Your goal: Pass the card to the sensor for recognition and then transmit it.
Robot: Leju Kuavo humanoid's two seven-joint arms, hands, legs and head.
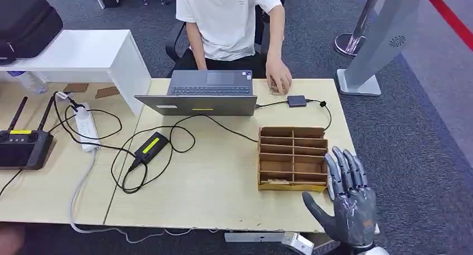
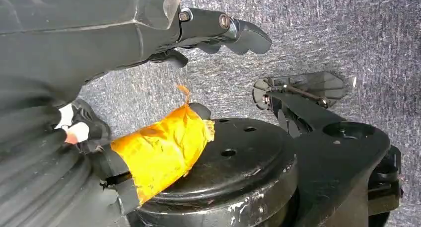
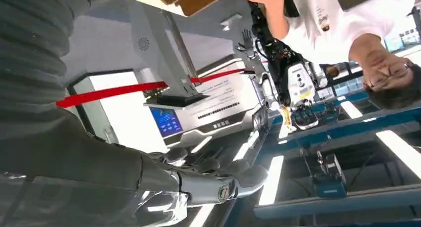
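Observation:
A cardboard organizer [image 1: 292, 158] with several slots stands on the right part of the wooden table [image 1: 212, 177]. A pale card [image 1: 277, 182] lies in its nearest slot. The small black sensor box [image 1: 296, 101] sits behind the organizer, wired to the laptop [image 1: 205, 92]. My right hand [image 1: 346, 202] hovers at the table's near right corner, just right of the organizer, fingers spread and upright, holding nothing. The right wrist view shows its fingers [image 3: 208, 180] extended and bare. My left hand [image 2: 218, 31] hangs over the grey carpet with its fingers loosely extended and nothing in them.
A person in a white shirt [image 1: 226, 18] sits behind the laptop, one hand [image 1: 278, 77] resting on the table beside the sensor. A power adapter [image 1: 150, 146] and looping cables lie left of centre. A power strip [image 1: 85, 126] and a remote controller [image 1: 25, 146] sit on the left table.

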